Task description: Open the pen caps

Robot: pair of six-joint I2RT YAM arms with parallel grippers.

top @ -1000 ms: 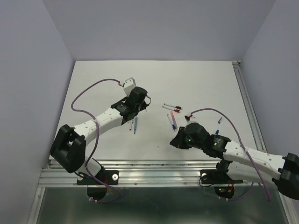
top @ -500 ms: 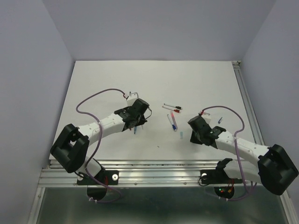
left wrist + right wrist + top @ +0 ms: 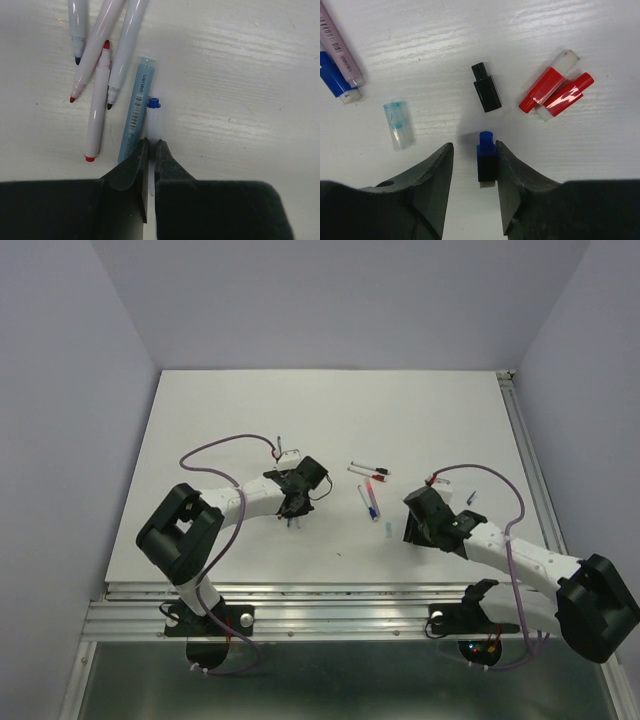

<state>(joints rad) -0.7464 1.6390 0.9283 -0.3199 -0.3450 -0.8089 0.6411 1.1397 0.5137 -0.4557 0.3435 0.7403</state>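
Observation:
In the left wrist view my left gripper (image 3: 151, 145) is shut on a pale pen barrel (image 3: 153, 122) with a blue tip, held low over the table beside other pens. In the right wrist view my right gripper (image 3: 474, 150) stands open. A blue pen cap (image 3: 486, 160) lies on the table between its fingers, against the right one. Just beyond lie a black cap (image 3: 486, 93), two red caps (image 3: 542, 90) and a clear bluish cap (image 3: 399, 125). From above, the left gripper (image 3: 296, 508) is mid-table and the right gripper (image 3: 408, 525) is to its right.
Several loose pens lie by the left gripper, among them a light blue barrel (image 3: 137, 112) and a red-ended pen (image 3: 97, 105). More pens (image 3: 369, 500) lie between the arms on the white table (image 3: 400, 410). A metal rail (image 3: 530, 460) runs along the right edge.
The right gripper has opened and let the blue cap down onto the table. The left gripper has come down towards the pens near it, still holding the barrel.

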